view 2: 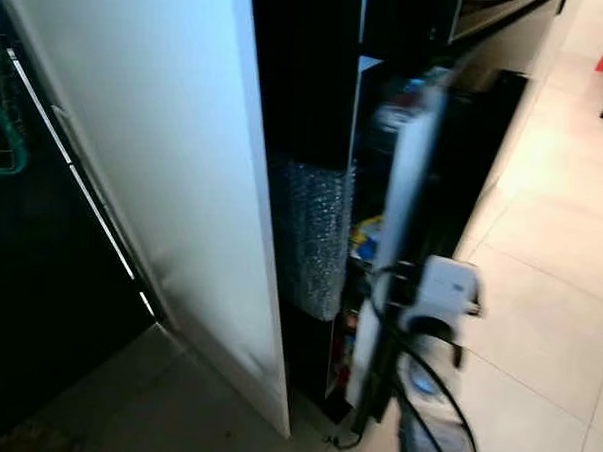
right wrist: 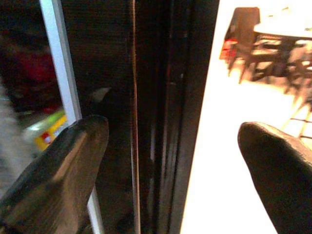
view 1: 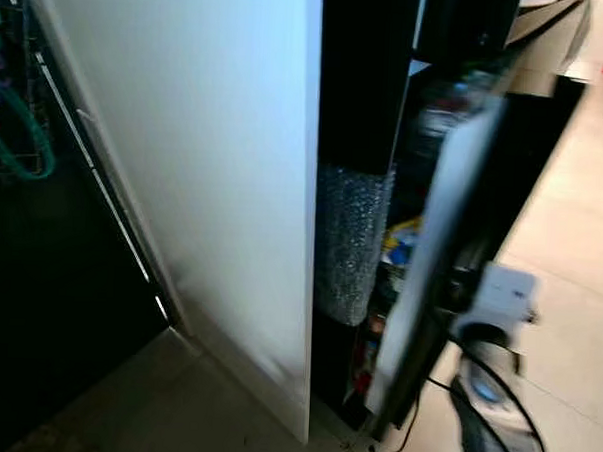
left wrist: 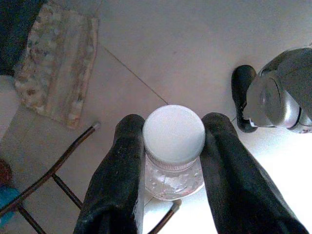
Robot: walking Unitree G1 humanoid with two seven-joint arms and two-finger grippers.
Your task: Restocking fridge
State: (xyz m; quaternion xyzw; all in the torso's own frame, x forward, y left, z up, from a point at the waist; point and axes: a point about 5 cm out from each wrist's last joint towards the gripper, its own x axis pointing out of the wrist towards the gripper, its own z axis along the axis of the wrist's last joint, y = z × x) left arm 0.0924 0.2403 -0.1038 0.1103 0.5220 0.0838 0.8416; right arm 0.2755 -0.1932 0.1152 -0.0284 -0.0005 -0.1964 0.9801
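Bottle sits clamped in my left pincer, w/ one black finger on each side of its neck. Its white cap faces straight back at my wrist cam, so the long axis runs along the fingers, base end pointing away toward the tiled floor. Clear body below the cap, contents look like liquid but hard to say from this angle. Beyond it lie a patterned mat, dark chair legs, and my own grey foot.

Right pincer is spread wide, nothing btwn the fingers. Left finger is by the fridge door edge, w/ the white door trim just behind it; right finger hangs over bright floor. Blurry red & yellow items show inside past the trim. Chairs and a table stand well apart in the background.

From the head views, a tall white panel fills the left, the fridge opening is next to it, door ajar and swung toward me. Silver textured wrap hangs at the opening; coloured packs on the shelves behind, blurred. My right arm reaches up by the door's lower edge.
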